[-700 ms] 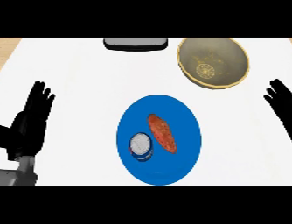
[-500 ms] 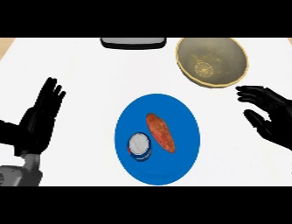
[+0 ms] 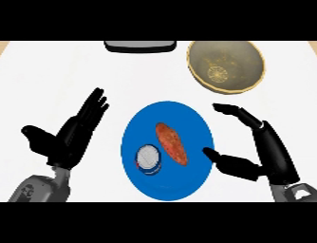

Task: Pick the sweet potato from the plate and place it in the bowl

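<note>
Both our hands spread: right hand (image 3: 263, 152) cups beside the sweet potato (image 3: 171, 143) for grabbing; left hand (image 3: 70, 135) moves towards the plate.

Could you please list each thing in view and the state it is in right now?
sweet potato: lying on the plate, not held
blue plate: flat on the counter
small round tin: on the plate
bowl: upright, no sweet potato inside
left hand: open, left of the plate
right hand: open, beside the plate
</note>
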